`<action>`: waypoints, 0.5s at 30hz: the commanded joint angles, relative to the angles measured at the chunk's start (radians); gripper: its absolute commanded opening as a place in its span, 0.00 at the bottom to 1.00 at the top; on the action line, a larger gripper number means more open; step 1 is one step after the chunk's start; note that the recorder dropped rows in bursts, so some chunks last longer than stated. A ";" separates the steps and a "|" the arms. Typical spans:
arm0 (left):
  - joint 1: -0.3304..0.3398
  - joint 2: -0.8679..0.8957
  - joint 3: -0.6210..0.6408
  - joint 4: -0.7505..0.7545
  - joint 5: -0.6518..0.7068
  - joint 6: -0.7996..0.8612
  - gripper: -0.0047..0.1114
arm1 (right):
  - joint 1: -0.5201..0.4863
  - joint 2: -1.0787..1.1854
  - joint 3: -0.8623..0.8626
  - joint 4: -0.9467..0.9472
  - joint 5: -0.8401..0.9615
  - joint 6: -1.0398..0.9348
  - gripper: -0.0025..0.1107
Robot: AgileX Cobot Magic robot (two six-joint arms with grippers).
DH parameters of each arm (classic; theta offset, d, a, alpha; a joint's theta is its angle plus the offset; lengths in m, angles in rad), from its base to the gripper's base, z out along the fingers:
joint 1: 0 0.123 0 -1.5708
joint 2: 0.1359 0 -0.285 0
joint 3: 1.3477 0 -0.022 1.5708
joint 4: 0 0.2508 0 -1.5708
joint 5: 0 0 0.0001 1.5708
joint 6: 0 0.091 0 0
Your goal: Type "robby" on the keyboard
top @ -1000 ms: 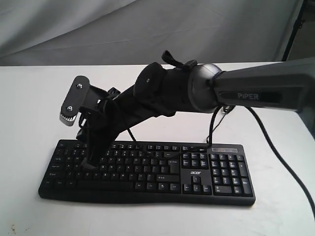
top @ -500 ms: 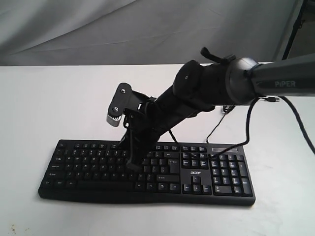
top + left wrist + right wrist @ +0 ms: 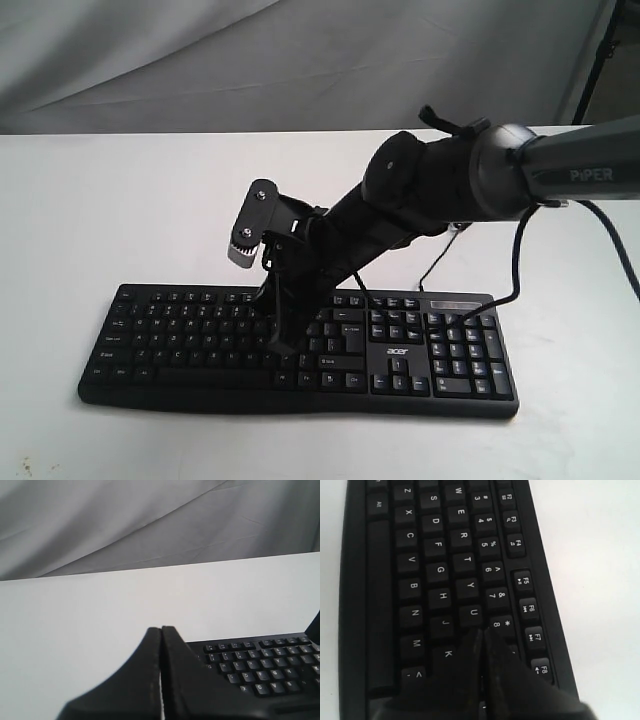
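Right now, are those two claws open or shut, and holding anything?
Left gripper: shut, holding nothing.
Right gripper: shut, empty, tips at the keyboard.

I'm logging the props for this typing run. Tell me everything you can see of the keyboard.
The keyboard is wide, full-size and black, plastic by its look, with white key legends, a number pad at its right end and a white acer logo. It lies flat on the white table, long side toward the exterior camera. The right gripper, shut, appears to rest its tip on the letter keys next to U and K.
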 commanded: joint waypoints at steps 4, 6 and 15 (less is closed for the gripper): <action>-0.006 -0.003 0.004 0.005 -0.005 -0.003 0.04 | -0.007 -0.011 0.034 -0.002 -0.037 -0.008 0.02; -0.006 -0.003 0.004 0.005 -0.005 -0.003 0.04 | -0.007 -0.011 0.036 -0.002 -0.035 -0.008 0.02; -0.006 -0.003 0.004 0.005 -0.005 -0.003 0.04 | -0.007 0.008 0.036 -0.002 -0.048 -0.005 0.02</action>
